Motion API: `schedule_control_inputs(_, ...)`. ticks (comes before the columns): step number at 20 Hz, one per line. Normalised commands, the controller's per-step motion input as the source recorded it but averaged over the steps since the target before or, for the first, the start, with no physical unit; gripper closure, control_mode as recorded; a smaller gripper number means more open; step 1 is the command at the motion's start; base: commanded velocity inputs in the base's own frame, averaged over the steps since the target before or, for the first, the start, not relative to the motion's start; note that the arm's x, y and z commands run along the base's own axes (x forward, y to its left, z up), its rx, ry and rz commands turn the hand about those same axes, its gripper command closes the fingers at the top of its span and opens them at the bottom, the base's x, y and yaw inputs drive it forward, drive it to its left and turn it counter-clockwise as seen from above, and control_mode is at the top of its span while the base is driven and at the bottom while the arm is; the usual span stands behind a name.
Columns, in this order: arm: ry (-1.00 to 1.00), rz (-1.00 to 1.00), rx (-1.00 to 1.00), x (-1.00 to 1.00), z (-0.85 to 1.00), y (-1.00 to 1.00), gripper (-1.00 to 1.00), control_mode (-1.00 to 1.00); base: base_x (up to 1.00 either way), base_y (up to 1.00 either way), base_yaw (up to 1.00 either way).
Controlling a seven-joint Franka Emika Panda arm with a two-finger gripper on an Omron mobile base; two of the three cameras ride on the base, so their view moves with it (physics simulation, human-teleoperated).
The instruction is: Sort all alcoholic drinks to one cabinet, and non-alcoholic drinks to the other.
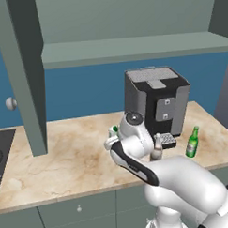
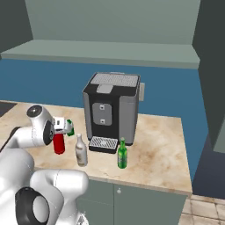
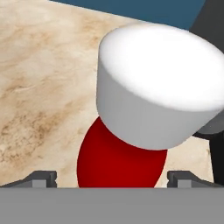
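1. as the arm bends low over the counter [image 1: 66, 155] in the left base view, the slim green bottle [image 1: 192, 143] stands right of the coffee machine [image 1: 155, 102], and the pale bottle [image 1: 156, 150] is just behind the arm. the open cabinet [image 1: 131, 47] above has a bare shelf.
2. in the right base view the gripper [image 2: 67, 127] hangs over the red bottle [image 2: 59, 143], with the carton [image 2: 70, 127] just behind it.
3. in the hand view the fingertips [image 3: 41, 178] stand wide, on both sides of the red body under the white cap [image 3: 157, 87], holding nothing. i think it should go lower and close on the body, not on the cap.
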Motion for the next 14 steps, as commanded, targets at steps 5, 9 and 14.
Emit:
schedule_control_inputs(5, -0.01, 0.0, 0.02, 0.04, -0.07, 0.0, 1.0, -1.0, 0.0, 0.0, 0.0)
schedule_control_inputs(9, 0.0, 0.0, 0.01, 0.02, 0.0, 0.0, 1.0, -1.0, 0.0, 0.0, 0.0)
schedule_control_inputs(14, -0.01, 0.0, 0.0, 0.0, 0.01, 0.02, 1.0, -1.0, 0.0, 0.0, 0.0)
